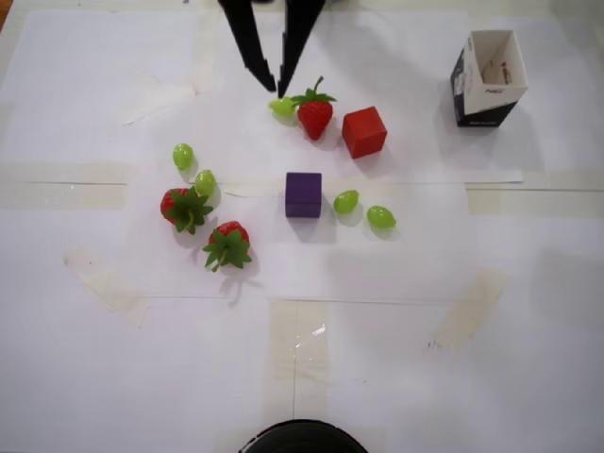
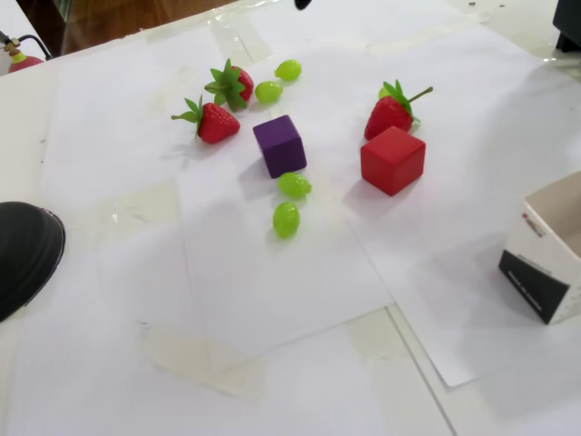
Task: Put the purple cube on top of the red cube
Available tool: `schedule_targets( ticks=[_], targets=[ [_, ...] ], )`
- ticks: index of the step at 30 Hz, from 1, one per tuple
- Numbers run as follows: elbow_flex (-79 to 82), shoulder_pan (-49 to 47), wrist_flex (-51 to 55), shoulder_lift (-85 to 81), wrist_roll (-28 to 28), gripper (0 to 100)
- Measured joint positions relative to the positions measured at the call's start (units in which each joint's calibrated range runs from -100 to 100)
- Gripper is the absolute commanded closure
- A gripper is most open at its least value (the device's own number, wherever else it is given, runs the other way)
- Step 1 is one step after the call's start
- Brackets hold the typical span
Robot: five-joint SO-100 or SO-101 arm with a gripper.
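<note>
The purple cube (image 1: 303,194) (image 2: 280,144) rests on the white paper near the middle, with nothing on it. The red cube (image 1: 364,131) (image 2: 392,160) stands apart from it, up and to the right in the overhead view, next to a strawberry (image 1: 315,113). My gripper (image 1: 275,87) reaches in from the top edge of the overhead view, its two black fingers (image 1: 253,42) pointing down at a green grape (image 1: 282,107) left of that strawberry. The fingertips stand a little apart and hold nothing. The fixed view shows only a black speck of the gripper at its top edge.
Two more strawberries (image 1: 187,208) (image 1: 227,244) and two grapes (image 1: 183,156) lie to the left. Two further grapes (image 1: 346,201) (image 1: 380,217) sit right of the purple cube. An open black-and-white carton (image 1: 488,77) stands at the top right. A black round object (image 1: 302,437) pokes in at the bottom edge.
</note>
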Motion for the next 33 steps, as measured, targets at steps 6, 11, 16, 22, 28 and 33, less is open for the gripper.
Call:
schedule_targets(
  ticks=[6, 11, 16, 22, 28, 33],
  targets=[
    [-4.89, -1.8, -1.98, 9.27, 0.1, 97],
    [-5.61, -2.47, -4.27, 13.36, 0.0, 94],
    [-5.61, -3.3, -6.01, 14.63, -0.24, 90],
    [-5.61, -3.07, -7.51, 16.45, -0.24, 80],
    [-5.61, -3.67, -8.93, 19.35, -1.17, 75],
    [-5.61, -5.17, -9.17, 21.26, -2.15, 70]
  ],
)
